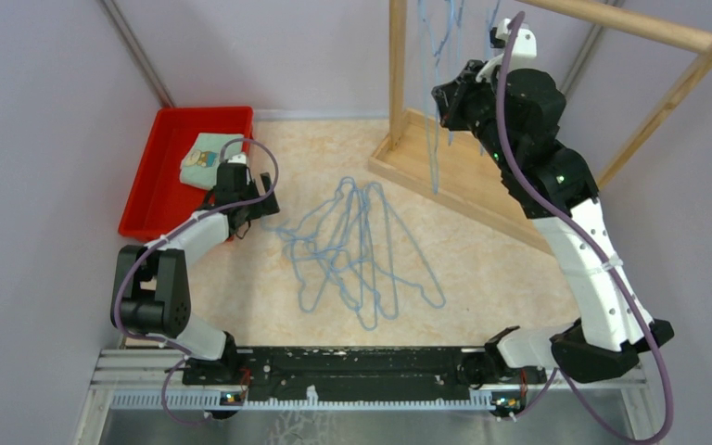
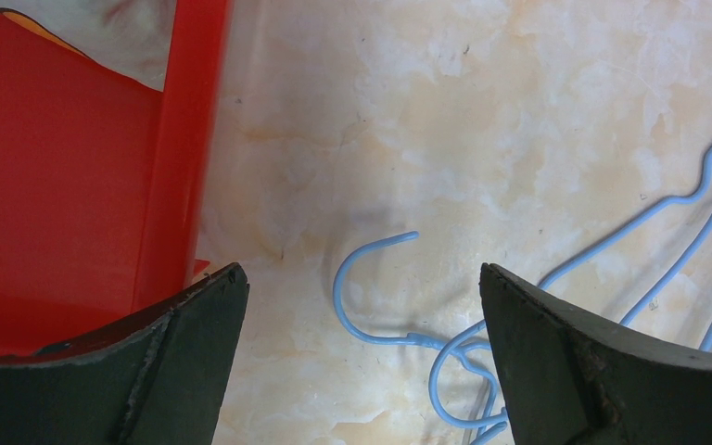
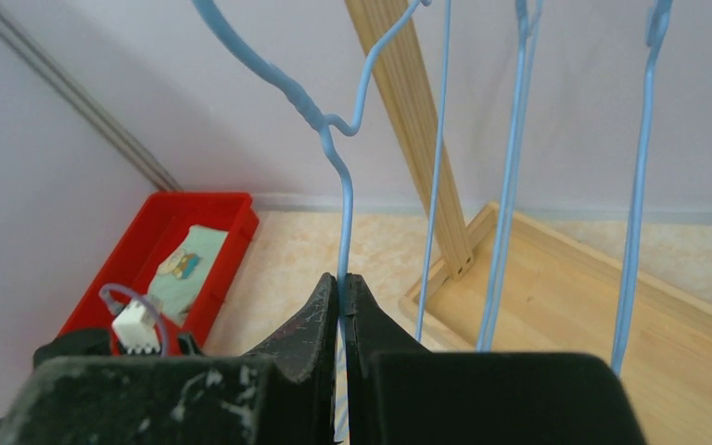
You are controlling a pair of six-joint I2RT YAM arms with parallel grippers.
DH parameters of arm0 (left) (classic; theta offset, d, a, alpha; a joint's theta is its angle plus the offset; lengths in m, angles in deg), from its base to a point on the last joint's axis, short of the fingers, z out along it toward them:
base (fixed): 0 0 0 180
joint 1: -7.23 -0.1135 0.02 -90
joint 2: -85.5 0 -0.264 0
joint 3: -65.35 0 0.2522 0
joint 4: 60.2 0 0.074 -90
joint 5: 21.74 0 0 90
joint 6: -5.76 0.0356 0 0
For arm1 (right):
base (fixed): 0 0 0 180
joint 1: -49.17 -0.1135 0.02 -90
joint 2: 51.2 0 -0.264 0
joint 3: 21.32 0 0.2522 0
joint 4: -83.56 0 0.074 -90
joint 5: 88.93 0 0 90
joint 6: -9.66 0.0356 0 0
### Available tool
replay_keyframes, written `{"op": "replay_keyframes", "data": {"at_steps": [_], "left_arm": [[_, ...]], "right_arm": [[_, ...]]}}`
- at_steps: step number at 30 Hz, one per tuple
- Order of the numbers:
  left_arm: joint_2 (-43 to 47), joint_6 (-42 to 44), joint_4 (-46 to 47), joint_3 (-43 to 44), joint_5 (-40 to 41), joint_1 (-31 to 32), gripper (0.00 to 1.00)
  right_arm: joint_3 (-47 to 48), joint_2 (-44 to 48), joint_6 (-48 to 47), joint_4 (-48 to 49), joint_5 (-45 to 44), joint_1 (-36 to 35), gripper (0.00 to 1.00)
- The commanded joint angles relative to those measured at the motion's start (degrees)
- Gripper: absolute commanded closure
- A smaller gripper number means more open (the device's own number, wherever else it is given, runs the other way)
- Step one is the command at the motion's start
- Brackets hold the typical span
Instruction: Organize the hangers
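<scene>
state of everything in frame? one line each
Left gripper: open, above the pile's edge.
Right gripper: shut on a hanger, raised at the rack.
Held hanger: upright, top out of frame.
Pile: tangled, lying flat.
Hung hangers: hanging straight down.
Bin: holds a folded cloth.

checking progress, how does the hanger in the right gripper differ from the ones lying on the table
The hanger in the right gripper stands upright, raised beside the wooden rack; the hangers on the table lie flat in a tangled pile. The raised one is clamped in the shut right gripper; nothing holds the pile, and the open left gripper is only poised above its edge. Both are thin light-blue wire.
</scene>
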Motion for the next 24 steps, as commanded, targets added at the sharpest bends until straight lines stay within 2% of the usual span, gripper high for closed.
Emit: {"op": "replay_keyframes", "data": {"at_steps": [1, 10, 24], "left_arm": [[1.5, 2.1, -0.5, 1.8, -0.2, -0.3, 0.00], [1.9, 2.3, -0.8, 1.7, -1.3, -0.3, 0.00], [2.7, 3.8, -0.4, -0.8, 0.2, -0.4, 0.00]], "right_arm": [[1.8, -2.4, -4.2, 13.9, -5.9, 0.1, 1.00], [5.3, -9.1, -6.4, 20.9, -6.7, 2.3, 1.00], [11.9, -18.5, -5.0, 22.9, -6.1, 6.9, 1.00]]}}
